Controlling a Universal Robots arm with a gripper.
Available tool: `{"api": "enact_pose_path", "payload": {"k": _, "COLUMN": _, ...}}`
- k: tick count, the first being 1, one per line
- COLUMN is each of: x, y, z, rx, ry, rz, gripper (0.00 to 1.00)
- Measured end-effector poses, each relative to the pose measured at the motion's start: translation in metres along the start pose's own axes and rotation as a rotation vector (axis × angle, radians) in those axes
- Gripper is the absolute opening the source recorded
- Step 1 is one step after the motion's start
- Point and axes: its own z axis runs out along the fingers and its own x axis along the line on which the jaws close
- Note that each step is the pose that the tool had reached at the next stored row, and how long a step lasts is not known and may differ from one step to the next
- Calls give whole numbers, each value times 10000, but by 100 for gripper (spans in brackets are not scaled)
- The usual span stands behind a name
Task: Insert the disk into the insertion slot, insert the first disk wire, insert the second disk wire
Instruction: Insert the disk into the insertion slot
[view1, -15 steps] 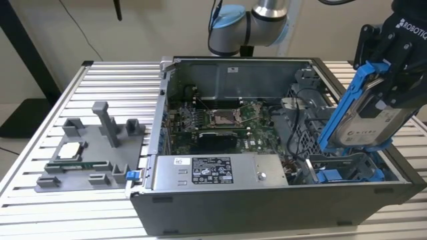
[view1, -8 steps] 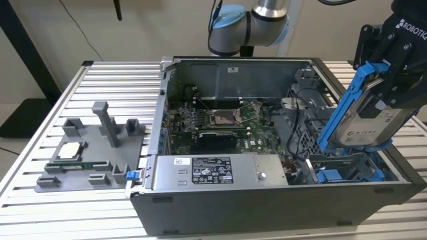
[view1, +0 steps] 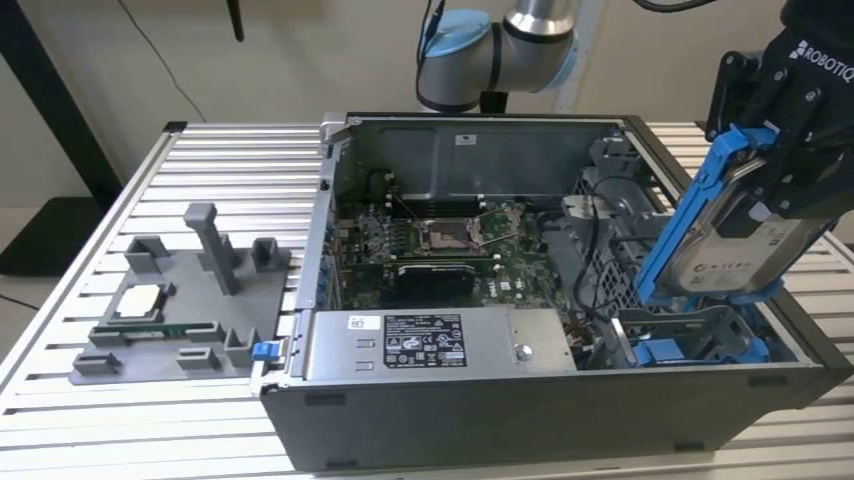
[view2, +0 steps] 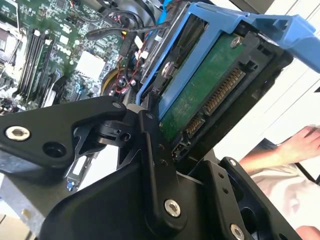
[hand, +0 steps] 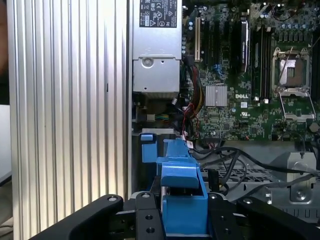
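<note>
My gripper is shut on the disk, a silver-grey drive with a white label in a blue carrier frame. The disk hangs tilted over the open computer case at the exterior view's right. Its lower end is just above the insertion slot, a grey metal bay with blue plastic edges. In the first wrist view the blue carrier sits between my black fingers, above the slot. The second wrist view shows the disk's green circuit board and connectors. Black cables lie beside the bay; I cannot tell which are the disk wires.
The silver power-supply box lies at the case's front, and the motherboard lies behind it. A grey fixture with a processor and a memory stick stands on the slatted table at the exterior view's left. A person's hand is nearby.
</note>
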Motion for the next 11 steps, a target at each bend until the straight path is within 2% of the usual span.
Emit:
{"api": "enact_pose_path", "payload": {"k": 3, "x": 0, "y": -1, "z": 32, "rx": -11, "ry": -1, "rz": 1, "gripper": 0}}
{"api": "enact_pose_path", "payload": {"k": 7, "x": 0, "y": -16, "z": 76, "rx": -137, "ry": 0, "rz": -1, "gripper": 0}}
{"api": "enact_pose_path", "payload": {"k": 11, "x": -1, "y": -35, "z": 125, "rx": -173, "ry": -14, "rz": -4, "gripper": 0}}
